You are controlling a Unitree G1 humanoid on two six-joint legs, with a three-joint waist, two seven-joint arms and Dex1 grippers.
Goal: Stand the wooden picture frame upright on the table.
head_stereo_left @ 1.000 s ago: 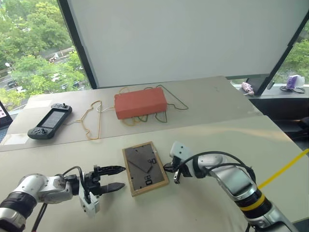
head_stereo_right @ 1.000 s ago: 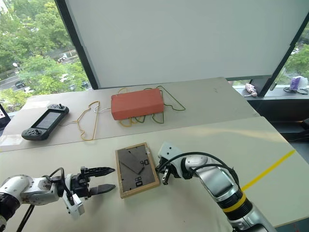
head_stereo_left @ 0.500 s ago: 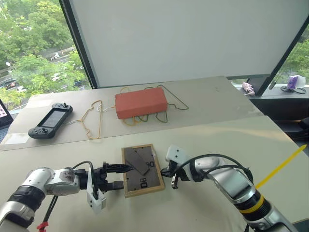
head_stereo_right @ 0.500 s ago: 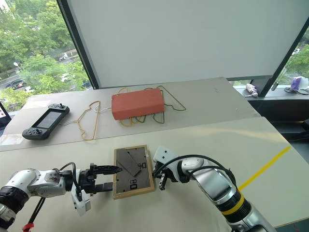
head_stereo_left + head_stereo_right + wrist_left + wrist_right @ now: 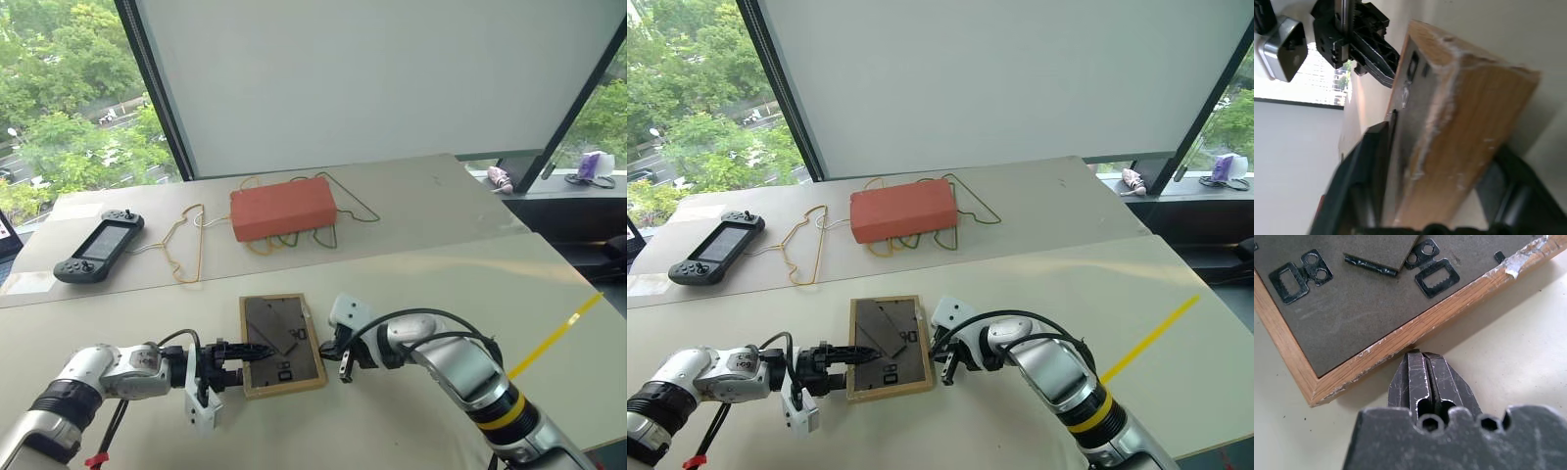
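The wooden picture frame (image 5: 284, 345) lies face down on the table (image 5: 421, 284), its dark back with the fold-out stand and metal clips (image 5: 1437, 276) facing up. My left gripper (image 5: 245, 354) reaches in level from the left. It is closing on the frame's left edge, with one finger (image 5: 1366, 186) over the back and the other (image 5: 1518, 196) under the wood (image 5: 1449, 132). My right gripper (image 5: 331, 347) is shut, and its tip (image 5: 1418, 355) rests against the frame's right edge.
An orange-red box (image 5: 284, 209) lies on the far table on top of several wire hangers (image 5: 186, 250). A black game controller (image 5: 98, 247) sits at the far left. A yellow strip (image 5: 554, 338) crosses the near table on the right.
My left gripper has moved right onto the frame's left edge and is closing over it. The frame has turned a little squarer, with the shut right gripper staying at its right edge.
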